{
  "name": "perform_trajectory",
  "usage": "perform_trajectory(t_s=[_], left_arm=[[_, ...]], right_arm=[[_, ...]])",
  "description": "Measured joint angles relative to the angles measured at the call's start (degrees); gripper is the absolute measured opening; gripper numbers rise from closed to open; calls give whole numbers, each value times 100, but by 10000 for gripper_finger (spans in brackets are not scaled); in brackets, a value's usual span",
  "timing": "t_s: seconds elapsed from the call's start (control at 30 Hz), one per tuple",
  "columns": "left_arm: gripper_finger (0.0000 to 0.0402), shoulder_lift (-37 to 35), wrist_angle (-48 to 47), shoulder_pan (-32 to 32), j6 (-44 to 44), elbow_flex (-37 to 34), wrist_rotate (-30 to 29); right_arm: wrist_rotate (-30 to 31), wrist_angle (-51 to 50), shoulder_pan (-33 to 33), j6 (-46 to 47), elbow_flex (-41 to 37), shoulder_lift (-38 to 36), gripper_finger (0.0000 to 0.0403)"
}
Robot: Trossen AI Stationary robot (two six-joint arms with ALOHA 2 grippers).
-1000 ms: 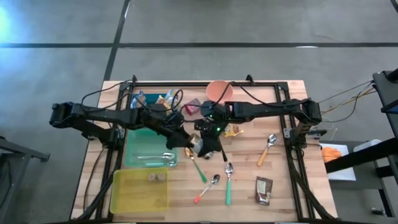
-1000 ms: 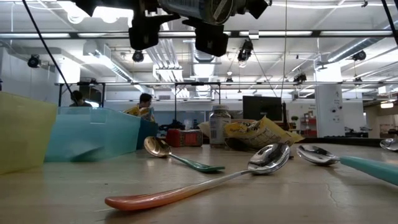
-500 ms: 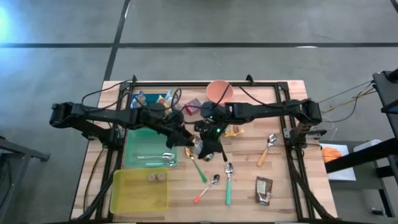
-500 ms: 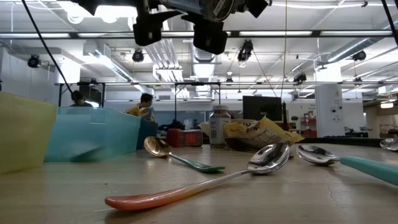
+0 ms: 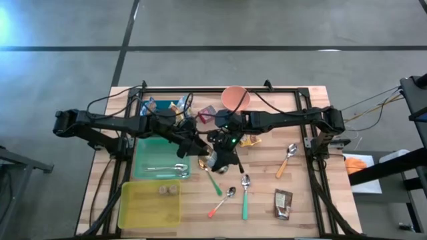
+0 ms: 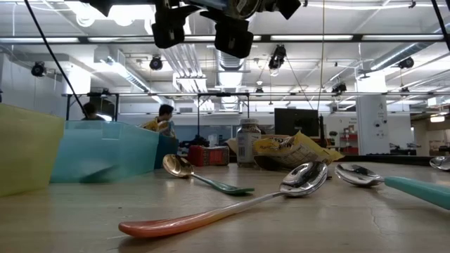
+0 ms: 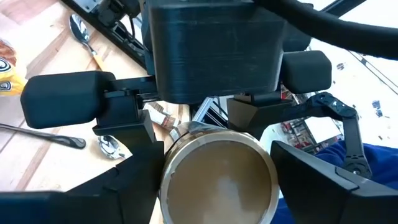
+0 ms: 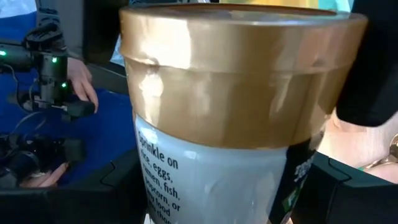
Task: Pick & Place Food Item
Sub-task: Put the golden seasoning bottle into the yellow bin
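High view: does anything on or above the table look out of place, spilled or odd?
The gold-lidded jar hangs in the air, gripped by the right gripper, with the left gripper right at it too: two arms on one item. Nothing looks spilled.

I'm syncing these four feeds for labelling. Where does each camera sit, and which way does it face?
High view: overhead, straight down on the table; both arms meet mid-table at the jar.
Low view: table-top height, level across spoons into the room; gripper parts hang at the top.
Left wrist view: on the left arm, facing the gold-lidded jar between dark fingers.
Right wrist view: on the right arm, against the jar's side; the right gripper clamps it.
Shared: both wrist views show the jar.
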Motion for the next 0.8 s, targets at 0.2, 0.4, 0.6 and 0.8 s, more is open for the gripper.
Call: perform_trajectory(t_s=[0.2, 0.4, 0.6, 0.8], left_arm=[[292, -4, -86, -20, 2, 0, 75], [320, -2, -553, -20, -20, -4, 345], [345, -4, -754, -7, -22, -7, 324], [351, -7, -800, -11, -10, -11, 124]], right_arm=[[4, 4, -2, 87, 13, 0, 270], [28, -9, -2, 330, -11, 7, 270], [55, -13, -4, 337, -13, 11, 270], [96, -14, -4, 342, -17, 11, 270]])
